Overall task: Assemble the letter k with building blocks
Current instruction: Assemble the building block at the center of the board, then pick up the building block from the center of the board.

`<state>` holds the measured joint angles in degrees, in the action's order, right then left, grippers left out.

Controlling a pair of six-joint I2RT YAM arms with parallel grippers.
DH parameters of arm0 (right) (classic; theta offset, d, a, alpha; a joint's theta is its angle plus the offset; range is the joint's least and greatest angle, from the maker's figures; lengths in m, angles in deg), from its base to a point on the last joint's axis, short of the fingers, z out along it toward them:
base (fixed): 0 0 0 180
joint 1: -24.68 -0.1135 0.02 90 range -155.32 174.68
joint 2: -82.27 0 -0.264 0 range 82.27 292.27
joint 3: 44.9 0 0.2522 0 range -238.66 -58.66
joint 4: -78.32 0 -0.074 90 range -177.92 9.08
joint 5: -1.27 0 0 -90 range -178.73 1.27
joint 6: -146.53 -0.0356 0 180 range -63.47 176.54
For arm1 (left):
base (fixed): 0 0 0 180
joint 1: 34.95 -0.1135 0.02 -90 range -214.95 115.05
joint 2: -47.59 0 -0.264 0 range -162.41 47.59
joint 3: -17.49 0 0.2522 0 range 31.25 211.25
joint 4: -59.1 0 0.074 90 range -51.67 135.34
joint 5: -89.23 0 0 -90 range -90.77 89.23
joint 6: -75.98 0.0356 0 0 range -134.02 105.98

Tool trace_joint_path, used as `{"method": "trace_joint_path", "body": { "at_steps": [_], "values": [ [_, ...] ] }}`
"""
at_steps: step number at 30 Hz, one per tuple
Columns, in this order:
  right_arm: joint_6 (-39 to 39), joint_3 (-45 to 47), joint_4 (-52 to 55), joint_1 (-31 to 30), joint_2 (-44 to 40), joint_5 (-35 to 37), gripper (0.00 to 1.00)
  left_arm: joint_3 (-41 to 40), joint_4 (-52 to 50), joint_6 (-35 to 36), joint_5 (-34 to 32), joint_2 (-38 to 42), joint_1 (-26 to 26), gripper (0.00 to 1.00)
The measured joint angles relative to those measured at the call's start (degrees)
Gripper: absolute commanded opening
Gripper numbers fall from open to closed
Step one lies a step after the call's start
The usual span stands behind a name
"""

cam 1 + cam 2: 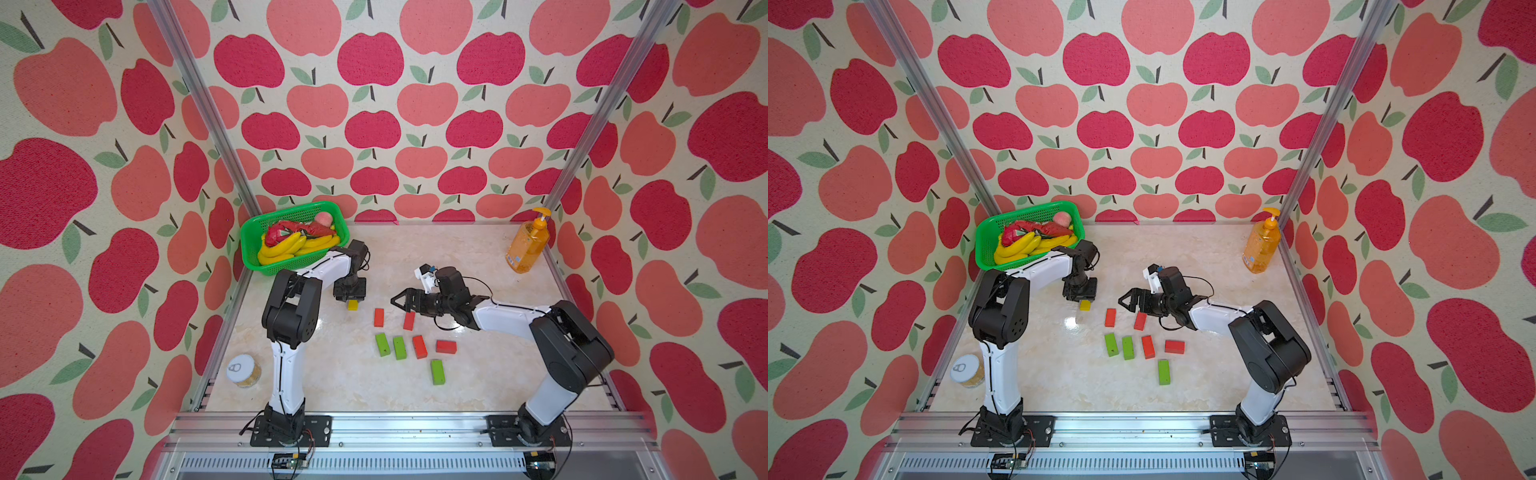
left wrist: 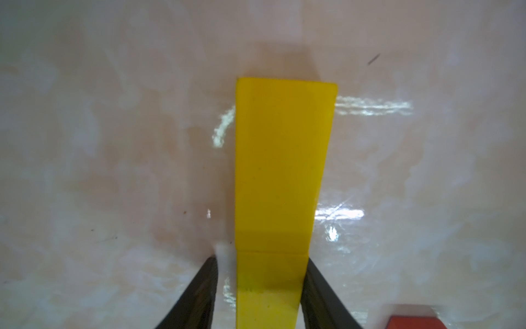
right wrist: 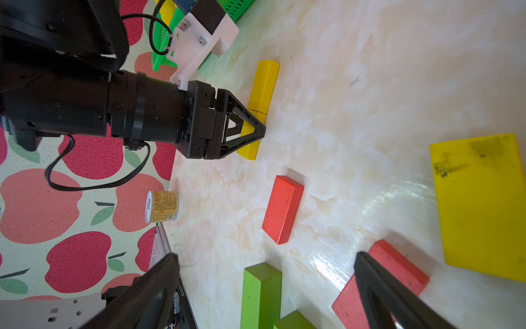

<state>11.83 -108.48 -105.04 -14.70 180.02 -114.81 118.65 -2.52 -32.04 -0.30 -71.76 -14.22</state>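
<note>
Though astride a yellow brick (image 2: 270,287), left hand (image 2: 260,260) ajar, gap beside one finger (image 2: 203,287); right hand (image 1: 395,300) wide, empty.

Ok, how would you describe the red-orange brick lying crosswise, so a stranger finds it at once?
On the glossy marble-patterned tabletop, four small matte rectangular bricks form a row: two green, then two red-orange. Take the red-orange brick at the end nearest the white-and-black right arm. It alone lies crosswise; the other three point roughly toward the back wall.

No legible text anywhere; only illegible fine print on the can (image 3: 162,206).
</note>
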Motion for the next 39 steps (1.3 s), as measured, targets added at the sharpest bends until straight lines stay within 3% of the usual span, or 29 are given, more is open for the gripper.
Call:
{"method": "trace_joint_path", "body": {
  "at_steps": [3, 7, 13, 22, 28, 34, 39],
  "values": [
    [0.0, 0.0, 0.0, 0.0, 0.0, 0.0, 0.99, -0.1, 0.8, 0.7, 0.3, 0.2, 0.0, 0.54],
    [0.0, 0.3, -0.1, 0.0, 0.0, 0.0, 0.99, -1.5, 2.3, 1.5, 0.7, 2.6, 0.1, 0.65],
    [0.2, 1.1, 0.0, 0.0, -0.5, 0.1, 0.99, -2.7, 4.4, 3.0, -0.4, 11.4, 2.2, 0.98],
    [6.6, 1.3, 9.0, 0.0, -11.8, 3.7, 0.99, -2.7, 4.9, 4.5, -2.6, 20.4, 10.1, 0.98],
    [13.4, 1.4, 18.8, 0.4, -23.1, 9.7, 0.99, -5.4, 9.6, -1.7, 1.0, 24.3, 11.3, 0.98],
    [20.7, 3.4, 26.6, 1.1, -30.6, 13.7, 0.99, -4.8, 11.2, -6.6, -0.4, 22.3, 15.6, 0.98],
    [19.1, 12.6, 26.7, 6.4, -40.1, 14.8, 0.99, -0.1, 11.3, -8.7, -2.9, 15.0, 22.8, 0.98]
  ]
}}
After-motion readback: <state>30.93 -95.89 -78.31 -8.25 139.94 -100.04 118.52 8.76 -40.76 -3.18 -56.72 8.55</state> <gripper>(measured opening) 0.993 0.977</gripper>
